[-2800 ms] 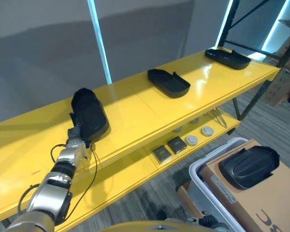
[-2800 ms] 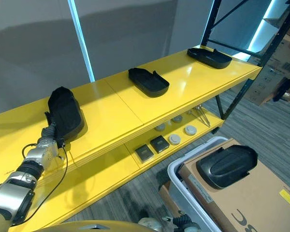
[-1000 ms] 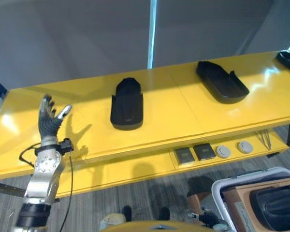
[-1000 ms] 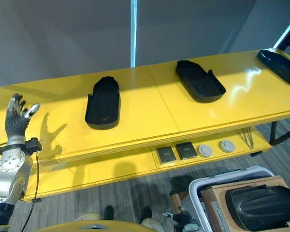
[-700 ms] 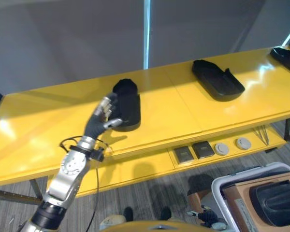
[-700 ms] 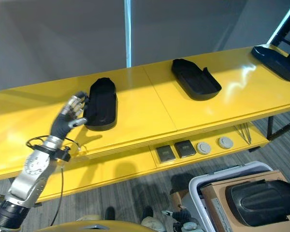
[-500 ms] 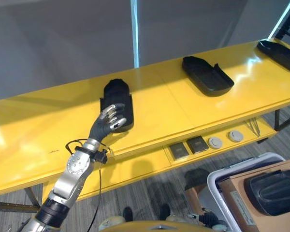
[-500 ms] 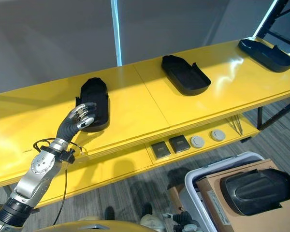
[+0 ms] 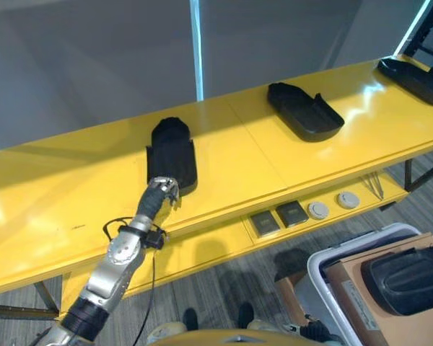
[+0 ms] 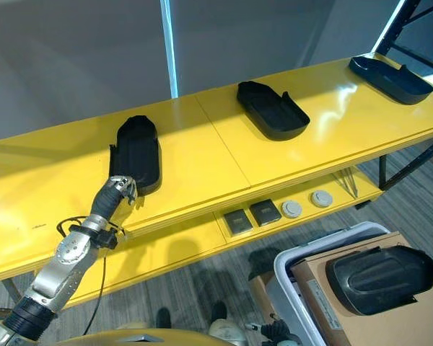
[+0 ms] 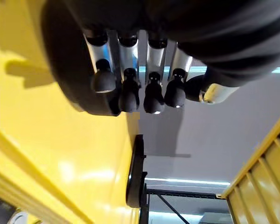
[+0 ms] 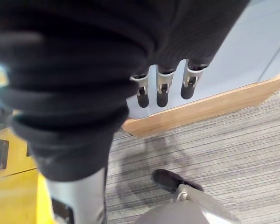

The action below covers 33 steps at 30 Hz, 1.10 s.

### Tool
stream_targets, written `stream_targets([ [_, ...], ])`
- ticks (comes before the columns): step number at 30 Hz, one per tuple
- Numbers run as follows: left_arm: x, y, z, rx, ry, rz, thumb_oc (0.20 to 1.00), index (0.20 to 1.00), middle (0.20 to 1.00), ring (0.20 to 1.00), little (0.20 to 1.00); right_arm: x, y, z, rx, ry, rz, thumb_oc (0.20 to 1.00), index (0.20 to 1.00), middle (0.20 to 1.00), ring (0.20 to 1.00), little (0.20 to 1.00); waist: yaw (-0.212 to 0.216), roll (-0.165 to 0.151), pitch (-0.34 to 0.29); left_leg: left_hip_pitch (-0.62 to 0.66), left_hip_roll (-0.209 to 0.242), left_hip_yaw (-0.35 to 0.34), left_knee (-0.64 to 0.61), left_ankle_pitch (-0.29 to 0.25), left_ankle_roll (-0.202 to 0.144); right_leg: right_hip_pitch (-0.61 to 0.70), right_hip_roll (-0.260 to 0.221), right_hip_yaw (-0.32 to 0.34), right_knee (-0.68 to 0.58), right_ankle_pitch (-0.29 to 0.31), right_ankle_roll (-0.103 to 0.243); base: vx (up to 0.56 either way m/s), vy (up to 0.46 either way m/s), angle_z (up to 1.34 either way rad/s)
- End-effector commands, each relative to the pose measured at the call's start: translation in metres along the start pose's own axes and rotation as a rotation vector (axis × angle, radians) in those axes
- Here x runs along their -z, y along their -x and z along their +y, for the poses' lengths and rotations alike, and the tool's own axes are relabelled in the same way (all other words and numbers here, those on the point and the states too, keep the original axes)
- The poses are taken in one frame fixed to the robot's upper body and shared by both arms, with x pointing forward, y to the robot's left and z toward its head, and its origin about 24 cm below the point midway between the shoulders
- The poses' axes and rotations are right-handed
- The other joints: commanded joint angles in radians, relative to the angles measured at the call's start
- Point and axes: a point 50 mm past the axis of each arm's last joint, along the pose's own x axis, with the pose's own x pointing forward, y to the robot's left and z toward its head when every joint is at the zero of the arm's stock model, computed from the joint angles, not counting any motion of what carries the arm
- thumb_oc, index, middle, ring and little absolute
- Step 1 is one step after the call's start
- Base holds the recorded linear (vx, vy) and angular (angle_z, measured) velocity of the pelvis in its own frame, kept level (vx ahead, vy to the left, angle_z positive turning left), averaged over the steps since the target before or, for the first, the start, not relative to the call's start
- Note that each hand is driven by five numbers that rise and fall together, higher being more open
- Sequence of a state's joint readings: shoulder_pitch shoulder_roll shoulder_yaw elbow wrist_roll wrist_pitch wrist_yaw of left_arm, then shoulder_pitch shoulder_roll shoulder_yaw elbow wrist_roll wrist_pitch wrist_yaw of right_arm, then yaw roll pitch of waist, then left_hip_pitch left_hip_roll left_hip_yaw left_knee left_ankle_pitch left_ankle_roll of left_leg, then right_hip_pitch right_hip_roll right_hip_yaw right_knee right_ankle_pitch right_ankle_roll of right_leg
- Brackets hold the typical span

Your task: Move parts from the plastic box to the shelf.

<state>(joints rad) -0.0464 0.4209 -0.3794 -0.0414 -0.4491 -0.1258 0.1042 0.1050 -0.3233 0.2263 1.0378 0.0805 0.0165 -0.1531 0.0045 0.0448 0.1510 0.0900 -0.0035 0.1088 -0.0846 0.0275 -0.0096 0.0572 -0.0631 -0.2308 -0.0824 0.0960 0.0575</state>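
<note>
A grey wall (image 9: 94, 65) stood behind the long yellow shelf (image 9: 231, 166), above a striped grey carpet (image 10: 187, 295). My left hand (image 9: 163, 192) had come up to the near end of the first black part (image 9: 172, 153), fingers curled, holding nothing. Two more parts (image 9: 304, 112) lay further along. Another part (image 10: 379, 279) waited on cardboard in the plastic box (image 10: 292, 268). My right hand (image 12: 161, 86) hung with fingers relaxed.

Two dark square blocks (image 9: 279, 218) and two grey round discs (image 9: 333, 205) are seen below, above grey carpet (image 10: 195, 288), before a grey wall (image 9: 94, 65).
</note>
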Motion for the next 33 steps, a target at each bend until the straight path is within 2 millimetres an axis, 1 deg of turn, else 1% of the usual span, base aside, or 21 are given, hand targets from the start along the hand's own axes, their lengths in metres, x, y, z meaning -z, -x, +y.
stream_targets([
  [1, -0.009, -0.010, -0.001, -0.027, -0.004, -0.059, 0.200, 0.200, 0.200, 0.200, 0.200, -0.013, -0.003, -0.002, 0.006, 0.031, -0.036, 1.000, 1.000, 1.000, 1.000, 1.000, 0.006, -0.037, 0.012, -0.036, 0.064, 0.005, 0.004, 0.010, -0.032, 0.015, -0.079, 0.024, 0.040, -0.032, 0.094, 0.00, 0.000, 0.00],
  [5, 0.008, -0.010, 0.003, -0.074, -0.020, -0.010, 0.200, 0.200, 0.200, 0.200, 0.200, -0.014, -0.003, -0.002, 0.001, 0.042, -0.034, 1.000, 1.000, 1.000, 1.000, 1.000, 0.002, -0.040, 0.012, -0.034, 0.065, 0.010, 0.004, 0.009, -0.031, 0.015, -0.079, 0.028, 0.040, -0.032, 0.094, 0.00, 0.000, 0.00],
  [8, 0.017, -0.016, 0.002, -0.084, -0.059, 0.017, 0.200, 0.200, 0.200, 0.200, 0.200, -0.015, -0.003, 0.000, -0.013, 0.061, -0.036, 1.000, 1.000, 1.000, 1.000, 1.000, -0.009, -0.044, 0.011, -0.029, 0.069, 0.017, 0.004, 0.009, -0.030, 0.014, -0.077, 0.037, 0.042, -0.031, 0.094, 0.01, -0.005, -0.01],
  [11, 0.018, -0.023, 0.005, -0.137, -0.067, 0.014, 0.200, 0.200, 0.200, 0.200, 0.200, -0.015, -0.003, 0.003, -0.024, 0.079, -0.040, 1.000, 1.000, 1.000, 1.000, 1.000, -0.021, -0.047, 0.010, -0.023, 0.073, 0.026, 0.003, 0.009, -0.031, 0.016, -0.075, 0.047, 0.039, -0.031, 0.094, 0.03, -0.015, -0.09],
  [14, 0.009, -0.029, 0.007, -0.153, -0.060, -0.012, 0.200, 0.200, 0.200, 0.200, 0.200, -0.015, -0.002, 0.002, -0.027, 0.090, -0.039, 1.000, 1.000, 1.000, 1.000, 1.000, -0.031, -0.047, 0.013, -0.023, 0.077, 0.032, 0.006, 0.010, -0.033, 0.012, -0.073, 0.054, 0.041, -0.031, 0.094, 0.01, -0.004, -0.13],
  [16, 0.009, -0.031, 0.006, -0.154, -0.063, -0.011, 0.200, 0.200, 0.200, 0.200, 0.200, -0.014, -0.002, 0.003, -0.028, 0.094, -0.039, 1.000, 1.000, 1.000, 1.000, 1.000, -0.033, -0.046, 0.014, -0.023, 0.078, 0.033, 0.006, 0.010, -0.033, 0.011, -0.073, 0.056, 0.042, -0.032, 0.093, 0.00, 0.000, -0.03],
  [21, 0.014, -0.036, 0.003, -0.172, -0.064, 0.021, 0.200, 0.200, 0.200, 0.200, 0.200, -0.015, -0.002, 0.005, -0.036, 0.104, -0.045, 1.000, 1.000, 1.000, 1.000, 1.000, -0.041, -0.047, 0.012, -0.019, 0.080, 0.038, 0.006, 0.010, -0.034, 0.013, -0.071, 0.062, 0.042, -0.034, 0.092, 0.00, 0.000, 0.00],
  [30, 0.034, -0.041, 0.014, -0.285, -0.074, 0.112, 0.200, 0.200, 0.200, 0.200, 0.200, -0.017, -0.002, 0.005, -0.052, 0.139, -0.051, 1.000, 1.000, 1.000, 1.000, 1.000, -0.065, -0.049, 0.004, -0.010, 0.087, 0.053, 0.007, 0.008, -0.034, 0.014, -0.065, 0.079, 0.042, -0.039, 0.090, 0.01, 0.000, -0.04],
  [33, 0.037, -0.043, 0.017, -0.304, -0.081, 0.125, 0.200, 0.200, 0.200, 0.200, 0.200, -0.017, -0.002, 0.006, -0.055, 0.144, -0.052, 1.000, 1.000, 1.000, 1.000, 1.000, -0.069, -0.049, 0.001, -0.007, 0.089, 0.056, 0.007, 0.007, -0.034, 0.015, -0.064, 0.082, 0.043, -0.041, 0.090, 0.02, -0.001, -0.10],
])
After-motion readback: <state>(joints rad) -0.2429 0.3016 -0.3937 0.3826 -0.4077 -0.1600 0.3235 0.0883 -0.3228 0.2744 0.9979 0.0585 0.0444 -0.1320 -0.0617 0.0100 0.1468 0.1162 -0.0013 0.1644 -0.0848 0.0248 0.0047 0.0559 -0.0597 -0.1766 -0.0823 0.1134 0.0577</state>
